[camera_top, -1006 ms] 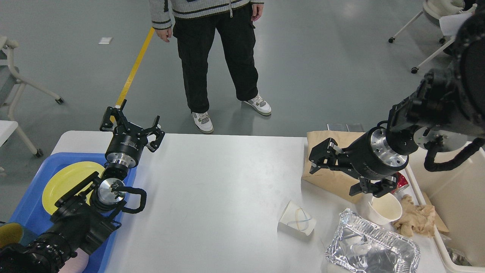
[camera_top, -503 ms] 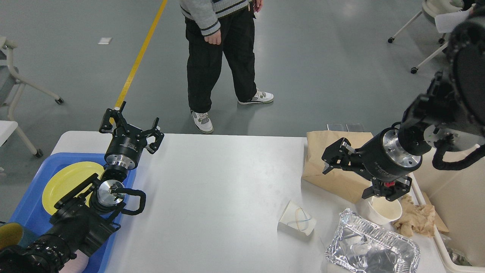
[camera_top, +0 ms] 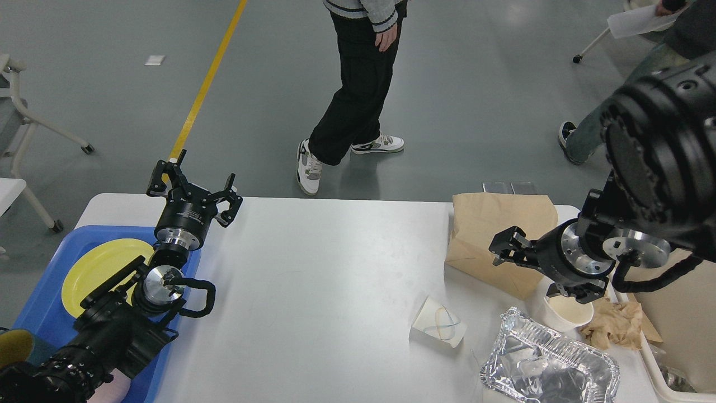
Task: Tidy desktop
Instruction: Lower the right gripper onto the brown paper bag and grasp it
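A yellow round plate (camera_top: pixel 98 266) already sat in the blue plastic tray (camera_top: pixel 50 291) at the left end of the large white desktop (camera_top: pixel 313 291). The left gripper (camera_top: pixel 193 187) hung spread and empty. Right of the tray, a crushed paper cup (camera_top: pixel 439 327), foil tray (camera_top: pixel 551 369), paper bowl (camera_top: pixel 565 313) and brown paper bag (camera_top: pixel 492 235) remained. The right gripper (camera_top: pixel 528 268) hovered over the bowl, its opening unclear.

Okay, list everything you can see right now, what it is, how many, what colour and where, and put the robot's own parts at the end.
desktop: one, white, centre.
tray: one, blue, desktop's left end.
plate: one, yellow, in the tray.
paper bag: one, brown, lying far right.
cup: one, white, beside the bag, under the right hand.
flattened cup: one, white, near centre-right.
foil pan: one, silver, near right.
crumpled paper: one, brown, right edge.
bin: one, cream, beyond the right edge.
people: two, one in black trousers, one in jeans, on the floor behind.
left hand: black, open, above the tray's far corner.
right hand: black, open, over bag and cup.
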`<action>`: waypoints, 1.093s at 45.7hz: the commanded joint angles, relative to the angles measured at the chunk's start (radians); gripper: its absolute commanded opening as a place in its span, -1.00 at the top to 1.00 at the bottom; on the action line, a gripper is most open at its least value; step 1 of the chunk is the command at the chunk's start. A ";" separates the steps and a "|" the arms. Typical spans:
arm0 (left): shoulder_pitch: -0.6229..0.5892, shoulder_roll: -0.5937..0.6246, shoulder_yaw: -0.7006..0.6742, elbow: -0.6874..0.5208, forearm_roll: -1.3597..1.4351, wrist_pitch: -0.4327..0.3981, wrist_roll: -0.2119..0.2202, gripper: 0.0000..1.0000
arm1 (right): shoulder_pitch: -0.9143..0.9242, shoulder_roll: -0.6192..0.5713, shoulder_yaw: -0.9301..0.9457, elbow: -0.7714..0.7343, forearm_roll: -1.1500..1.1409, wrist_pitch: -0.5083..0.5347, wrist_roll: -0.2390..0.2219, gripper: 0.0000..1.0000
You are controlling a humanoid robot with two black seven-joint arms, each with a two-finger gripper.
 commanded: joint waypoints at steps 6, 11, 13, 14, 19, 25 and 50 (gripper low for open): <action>0.000 0.000 0.002 0.000 -0.001 0.000 0.000 -0.99 | -0.120 -0.008 -0.012 -0.134 0.034 -0.010 -0.004 -1.00; 0.000 0.000 0.002 0.001 -0.001 0.000 0.000 -0.99 | -0.189 -0.008 -0.056 -0.228 0.097 -0.004 -0.016 -1.00; 0.000 0.000 0.002 0.000 -0.001 0.000 0.000 -0.99 | -0.212 -0.009 -0.069 -0.266 0.120 -0.003 -0.039 -1.00; 0.000 0.000 0.002 0.001 -0.001 0.000 0.000 -0.99 | -0.218 -0.012 -0.069 -0.282 0.130 -0.003 -0.056 -1.00; 0.000 0.000 0.002 0.001 -0.001 0.000 0.000 -0.99 | -0.218 -0.074 -0.044 -0.326 0.195 -0.006 -0.120 -1.00; -0.002 0.000 0.002 0.001 -0.001 0.000 0.000 -0.99 | -0.254 -0.118 0.037 -0.478 0.186 -0.018 -0.121 -1.00; 0.000 0.000 0.000 0.000 0.001 0.000 0.000 -0.99 | -0.349 -0.215 0.301 -0.587 0.198 -0.026 -0.504 -1.00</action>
